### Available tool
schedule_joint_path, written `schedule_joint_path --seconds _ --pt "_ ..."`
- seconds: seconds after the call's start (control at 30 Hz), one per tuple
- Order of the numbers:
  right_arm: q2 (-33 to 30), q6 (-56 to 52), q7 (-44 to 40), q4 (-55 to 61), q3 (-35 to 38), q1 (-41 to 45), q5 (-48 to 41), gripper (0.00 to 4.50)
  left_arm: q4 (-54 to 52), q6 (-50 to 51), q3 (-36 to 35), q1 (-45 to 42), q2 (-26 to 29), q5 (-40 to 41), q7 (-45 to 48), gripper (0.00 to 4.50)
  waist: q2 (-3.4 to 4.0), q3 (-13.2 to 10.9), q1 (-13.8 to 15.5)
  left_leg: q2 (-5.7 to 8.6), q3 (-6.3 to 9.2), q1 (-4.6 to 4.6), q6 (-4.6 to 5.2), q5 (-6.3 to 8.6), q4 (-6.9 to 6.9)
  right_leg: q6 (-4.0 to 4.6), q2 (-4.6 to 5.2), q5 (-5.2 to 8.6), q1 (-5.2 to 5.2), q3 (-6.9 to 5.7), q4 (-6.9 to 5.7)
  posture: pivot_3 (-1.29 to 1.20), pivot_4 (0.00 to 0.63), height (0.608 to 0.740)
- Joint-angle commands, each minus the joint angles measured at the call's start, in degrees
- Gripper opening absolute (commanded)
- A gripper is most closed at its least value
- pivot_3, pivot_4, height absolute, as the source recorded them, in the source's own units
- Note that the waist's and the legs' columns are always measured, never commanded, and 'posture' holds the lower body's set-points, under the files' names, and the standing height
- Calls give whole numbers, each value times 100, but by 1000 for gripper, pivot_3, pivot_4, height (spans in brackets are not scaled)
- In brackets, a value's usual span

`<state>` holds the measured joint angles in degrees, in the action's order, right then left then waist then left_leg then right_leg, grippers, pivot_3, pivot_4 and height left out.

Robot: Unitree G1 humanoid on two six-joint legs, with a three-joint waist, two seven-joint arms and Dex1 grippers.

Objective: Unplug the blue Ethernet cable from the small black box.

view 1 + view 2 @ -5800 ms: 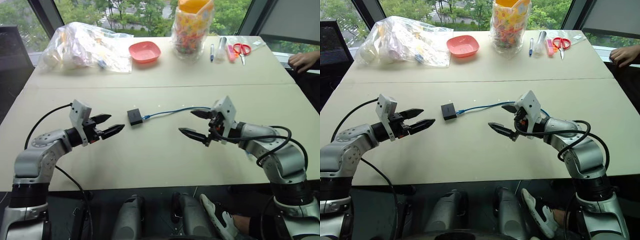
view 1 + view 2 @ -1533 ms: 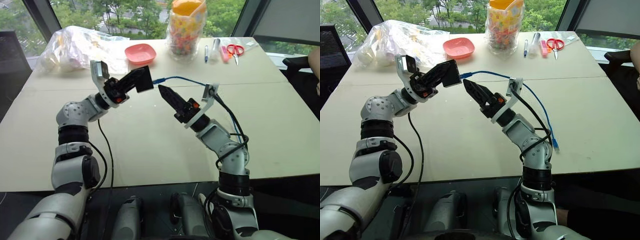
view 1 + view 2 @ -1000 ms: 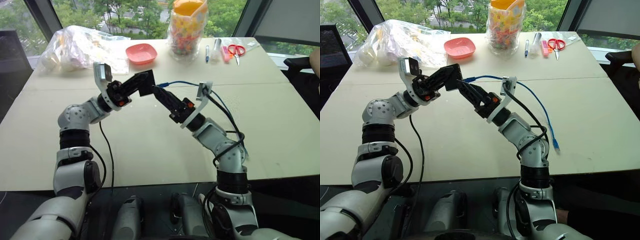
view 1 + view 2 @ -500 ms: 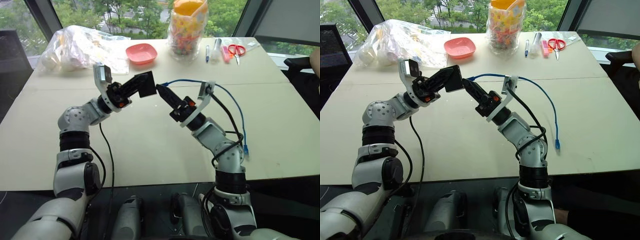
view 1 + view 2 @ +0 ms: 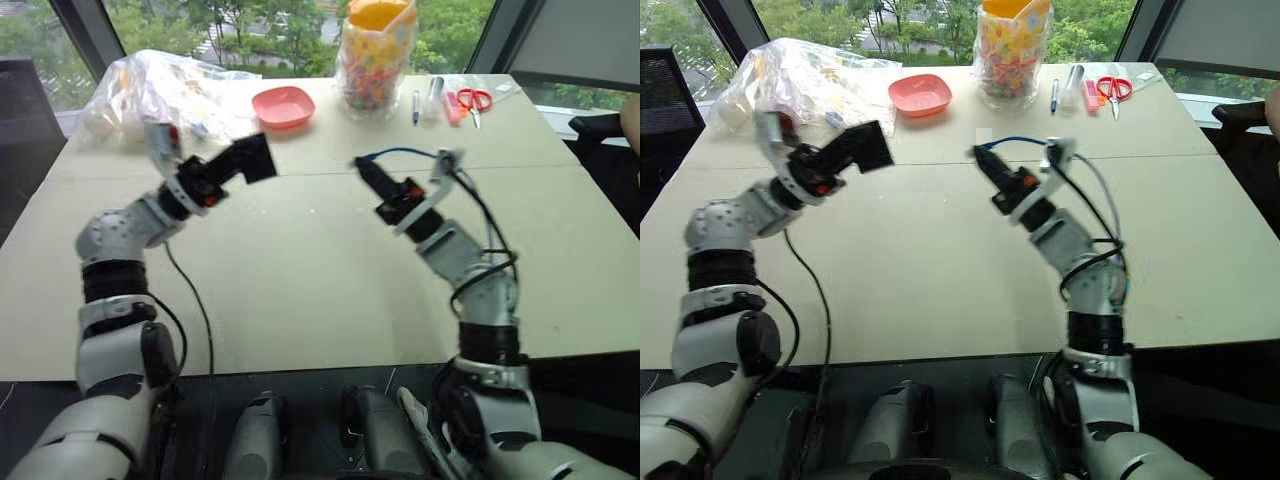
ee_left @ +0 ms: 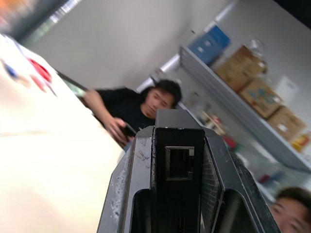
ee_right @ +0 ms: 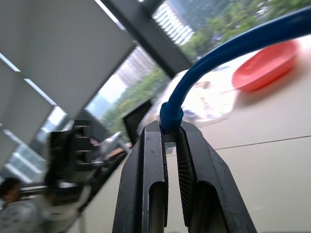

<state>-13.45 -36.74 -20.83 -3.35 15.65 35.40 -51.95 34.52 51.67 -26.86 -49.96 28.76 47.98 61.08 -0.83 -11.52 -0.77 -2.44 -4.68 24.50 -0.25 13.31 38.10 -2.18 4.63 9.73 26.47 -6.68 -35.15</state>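
The blue Ethernet cable [image 5: 400, 153] is already out of the small black box [image 5: 250, 158]: left gripper [image 5: 240, 163] fingers clamp the box, right gripper [image 7: 167, 141] fingers pinch the plug, both held well apart above the surface [image 5: 300, 290].

Beige table [image 5: 300, 290], windows [image 5: 250, 25] onto green trees, wall shelf [image 6: 243, 92] with boxes

1. The small matte black box [image 5: 253, 158] is held up over the bench [image 5: 300, 290], left of centre, between the left gripper's [image 5: 243, 163] fingers.
2. To its right, well apart, the right gripper's [image 5: 362, 168] fingers pinch the end of the thin blue Ethernet cable [image 5: 400, 153] — the cord arcs away rightward.
3. Behind both, along the bench's far edge: a crumpled clear plastic bag [image 5: 160, 90] at left, a shallow pink dish [image 5: 284, 104], a tall clear jar of sweets [image 5: 378, 60], then red-handled scissors [image 5: 477, 100] — far right.
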Motion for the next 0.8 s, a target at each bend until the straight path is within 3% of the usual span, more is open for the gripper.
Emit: schedule_joint_path --seconds 0.03,0.3,0.5,0.63,0.73,0.8 --pt "-450 139 -360 -251 134 735 171 35 171 -788 -49 -165 -31 -285 -324 507 0 0 8 0 0 -1 1 0 -1 0 0 0 -1 0 0 0 150 740" --pt "-1504 841 -834 -2153 -558 1709 1971 35 -872 -2430 1169 190 -703 -1543 -772 507 -3 1 15 6 -14 4 7 4 -4 -3 6 -2 -5 2 10 0 150 740" --pt "-1500 1538 -1131 -3622 -876 1851 2873 35 -1540 -3066 1762 575 -1177 -1978 -1022 507 -3 1 -8 16 -35 0 15 9 -9 4 -1 -6 0 7 6 0 150 740" --pt "-1434 2305 -1006 -4728 -993 1954 3470 35 -1188 -3452 1897 558 -1338 -2154 -1011 507 -3 1 -3 15 -35 0 15 8 -5 -10 -5 1 1 7 3 0 150 740" --pt "-1383 2617 -908 -5196 -875 2122 3604 1165 -785 -3825 2063 410 -1467 -2373 -989 507 -3 1 -2 15 -36 -3 15 8 -3 -10 -4 1 -3 8 3 0 150 740" --pt "-1369 2708 -912 -5353 -833 2178 3666 2236 -479 -4090 2125 283 -1570 -2530 -1011 507 -3 1 -1 16 -37 -2 15 8 -3 -10 -4 1 -2 8 3 0 150 740"
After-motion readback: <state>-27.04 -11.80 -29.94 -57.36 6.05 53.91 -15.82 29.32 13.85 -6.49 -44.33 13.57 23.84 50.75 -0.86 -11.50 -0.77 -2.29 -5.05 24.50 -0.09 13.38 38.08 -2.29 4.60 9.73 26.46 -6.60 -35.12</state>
